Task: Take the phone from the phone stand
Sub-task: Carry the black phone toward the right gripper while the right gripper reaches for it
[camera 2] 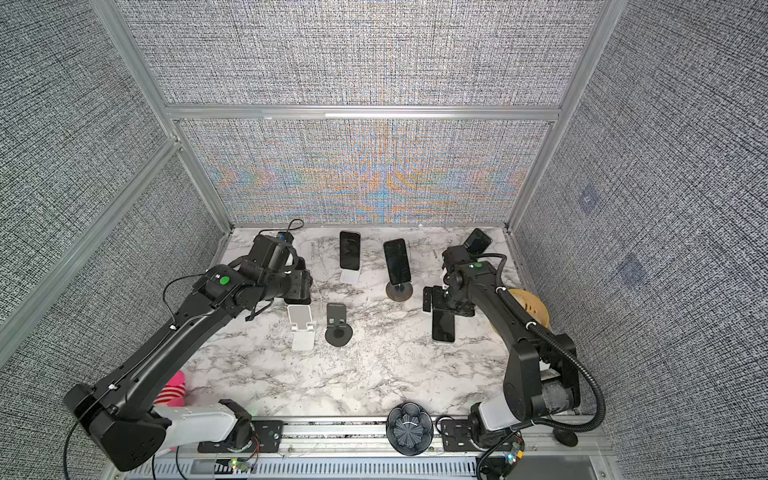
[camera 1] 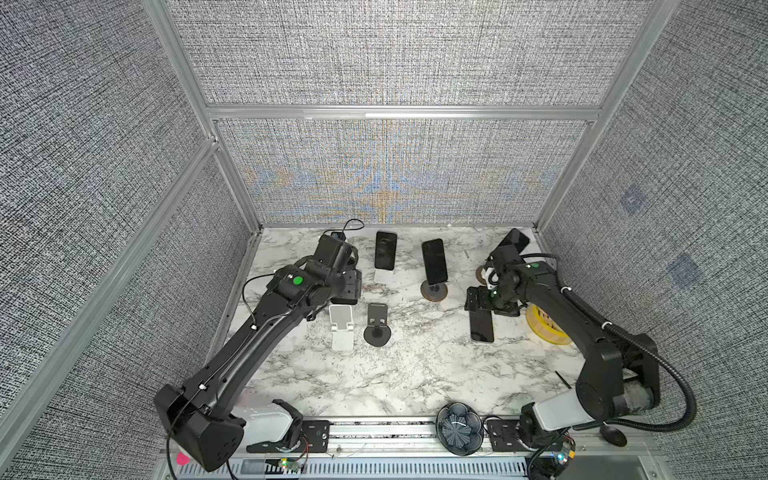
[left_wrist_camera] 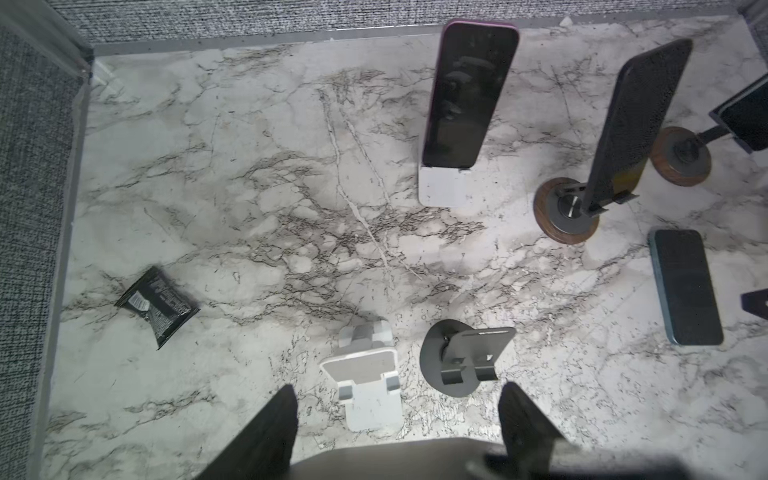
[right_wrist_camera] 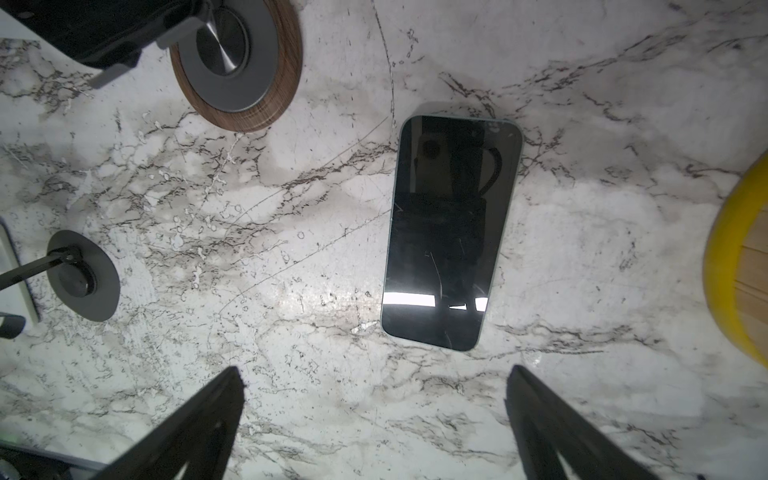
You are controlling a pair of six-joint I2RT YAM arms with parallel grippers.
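Right wrist view: phone [right_wrist_camera: 451, 232] lies flat just ahead of right gripper [right_wrist_camera: 374, 380], fingers [right_wrist_camera: 199, 419] wide, not touching; left gripper [left_wrist_camera: 399, 397] holding something grey.

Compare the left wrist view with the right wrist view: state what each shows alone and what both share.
Only the left wrist view: a black packet, and a pink-edged phone propped on a white stand. Only the right wrist view: a yellow-rimmed object at the frame edge. Both: the phone lying flat on the marble table, the empty dark round stand, and a wood-rimmed stand base.
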